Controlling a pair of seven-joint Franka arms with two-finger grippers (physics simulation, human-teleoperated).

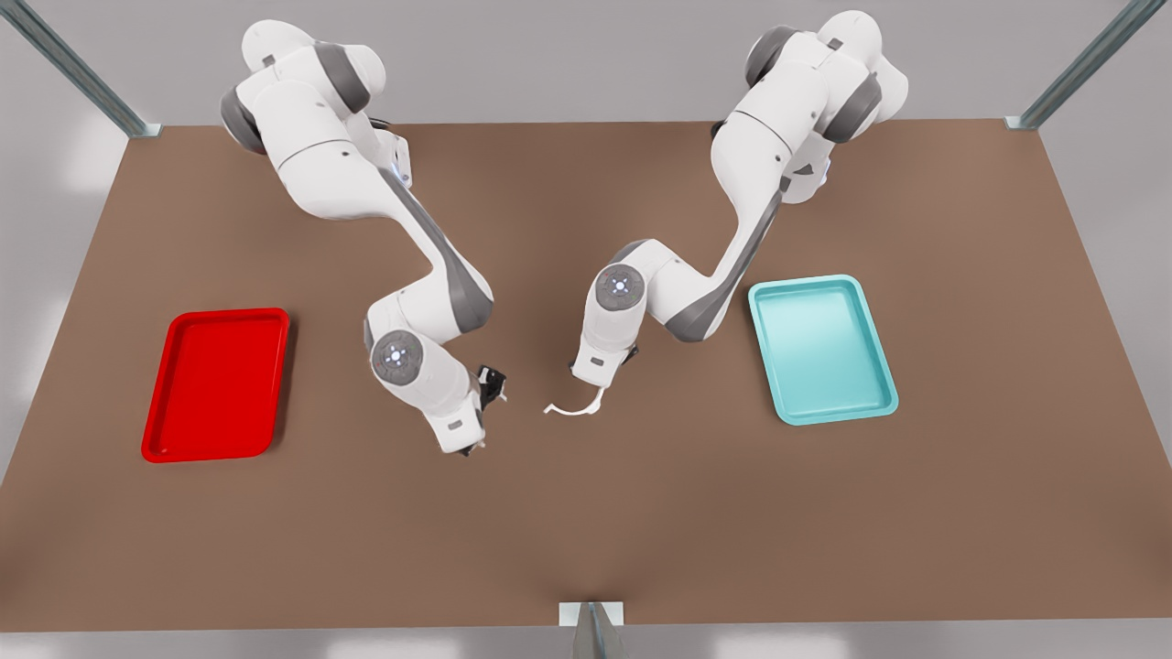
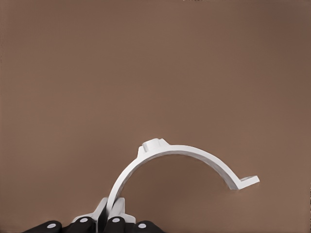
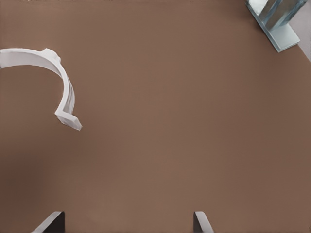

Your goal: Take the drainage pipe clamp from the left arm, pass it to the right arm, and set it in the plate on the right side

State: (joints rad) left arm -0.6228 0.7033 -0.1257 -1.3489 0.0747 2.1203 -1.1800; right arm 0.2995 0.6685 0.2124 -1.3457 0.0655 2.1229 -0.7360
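Front view: I am watching both arms reaching toward the middle of the brown table (image 1: 586, 531), their wrists near each other.
Left gripper (image 2: 111, 213): it is pinching one end of the drainage pipe clamp (image 2: 184, 158), fingers closed on the strip; in the front view this is the arm on the front view's right, the one nearer the teal tray (image 1: 821, 349).
Clamp position: it is hanging just below that wrist, between the two arms, arcing out toward the other gripper; whether it is touching the table I cannot tell.
Right gripper (image 3: 129, 222): its fingers are standing apart and holding nothing, and I am seeing the clamp off to one side of it, apart from the fingertips.
Plate (image 1: 216, 384): the red tray is lying bare at the front view's left, well apart from the clamp.
Progress: I am judging the pickup done; handover and placement are not yet done.
Next: I am expecting the right gripper to need lining up on the free tab end.
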